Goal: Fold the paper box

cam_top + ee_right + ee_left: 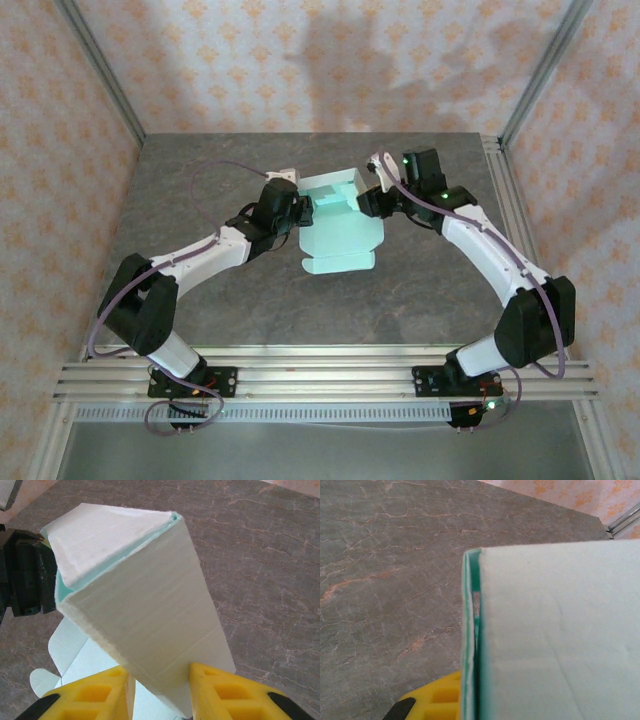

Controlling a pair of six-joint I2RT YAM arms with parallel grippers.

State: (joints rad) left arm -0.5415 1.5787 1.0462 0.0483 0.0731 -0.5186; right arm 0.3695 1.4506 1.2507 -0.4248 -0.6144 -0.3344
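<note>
In the top view the paper box sits in the middle of the grey marbled counter, partly folded. Its long axis runs from the upper part of the frame down towards the arm bases, leaning very slightly. The lower half lies flat on the counter and ends in a straight flap towards the bottom of the frame. The upper half is lifted and bent up between the two arms. The left pincer meets the raised part from the left and the right pincer meets it from the right, both at about the same height in the frame.

From the right wrist, the raised card forms a wedge whose ridge points to the upper right of the frame. A folded-over panel shows mint green inside the crease near the top. The right pincer's two yellow fingers stand at the bottom of the frame, one on each side of the wedge's lower end but not clamped against it. Flat flaps with rounded tabs rest on the counter at lower left. The black body of the left pincer touches the card's left edge.

From the left wrist, a pale panel covers the right half of the frame, its doubled edge running straight up and down. One yellow finger shows at the bottom, just beside that edge. Whether this pincer is clamped or apart cannot be told.
</note>
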